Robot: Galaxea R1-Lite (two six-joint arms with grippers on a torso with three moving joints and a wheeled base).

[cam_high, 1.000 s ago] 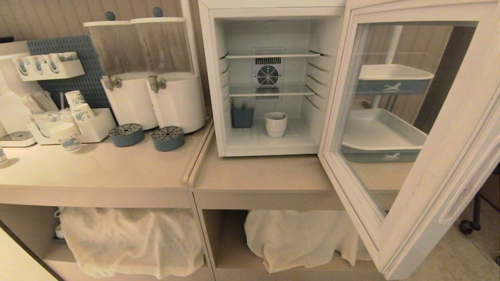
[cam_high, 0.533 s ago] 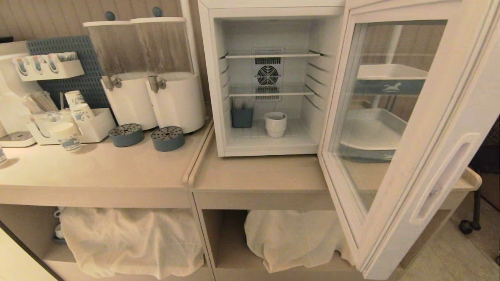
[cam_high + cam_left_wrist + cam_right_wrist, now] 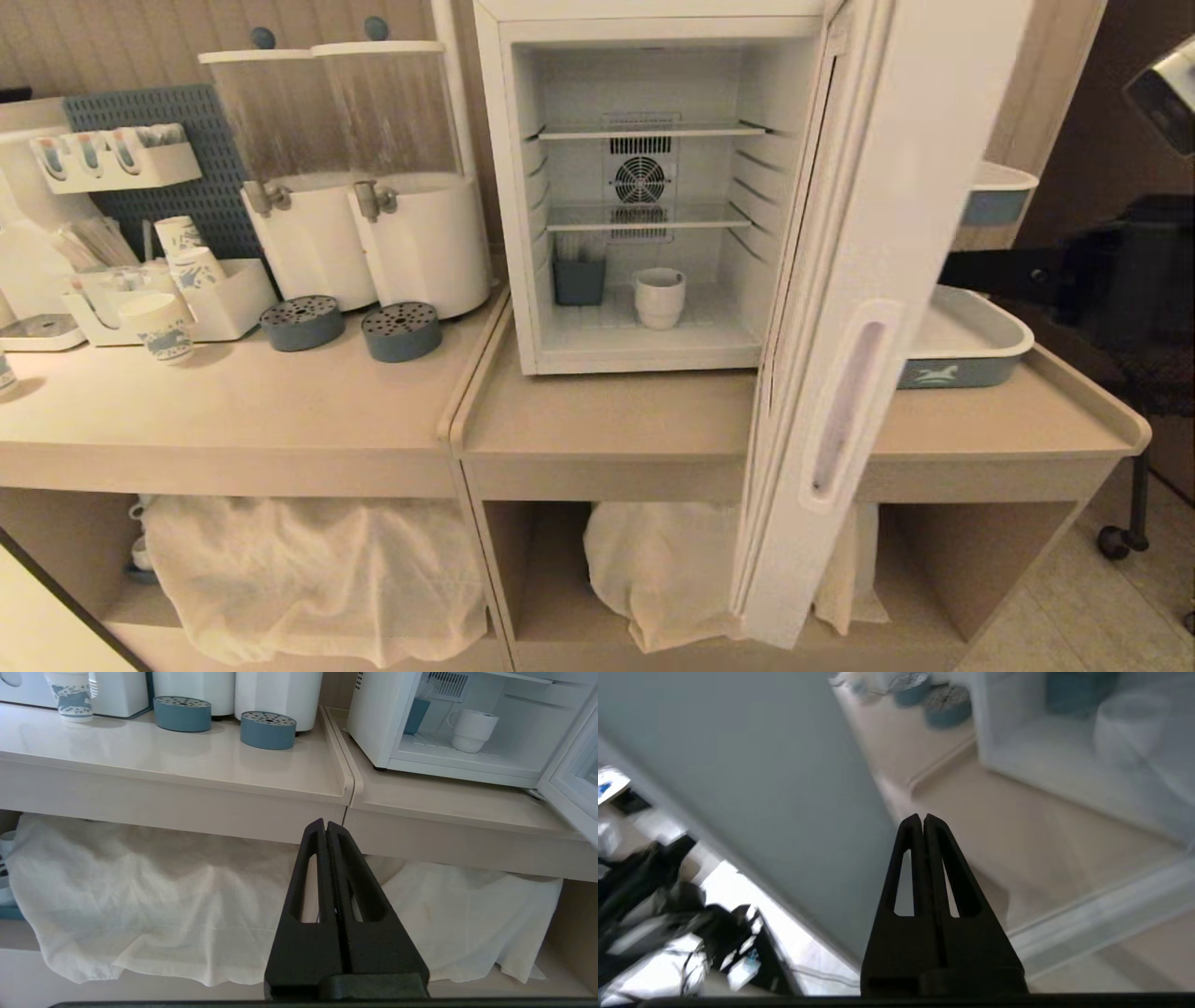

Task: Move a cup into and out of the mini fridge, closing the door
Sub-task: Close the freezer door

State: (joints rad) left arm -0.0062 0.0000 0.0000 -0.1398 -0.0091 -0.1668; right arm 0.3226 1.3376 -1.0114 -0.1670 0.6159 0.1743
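Head view, from the left: paper cups (image 3: 161, 325) stand at the far end of the bench (image 3: 233, 401), then two white drink dispensers (image 3: 359, 177) with two round blue drip trays (image 3: 351, 328) in front of them. The left gripper (image 3: 325, 828) hangs below the bench edge before a white cloth (image 3: 154, 896), its fingers (image 3: 310, 858) pressed together on nothing. Next comes the mini fridge (image 3: 644, 187), its inside open to view; the cup (image 3: 659, 297) sits on the fridge floor beside a small blue container (image 3: 579, 280). The door (image 3: 840, 327) stands about half open, seen nearly edge-on, its handle recess (image 3: 845, 406) facing the camera. Behind it a white tray (image 3: 971, 341) lies on the bench. The right gripper (image 3: 923, 820), fingers closed and empty, points at the door's glass from the outer side.
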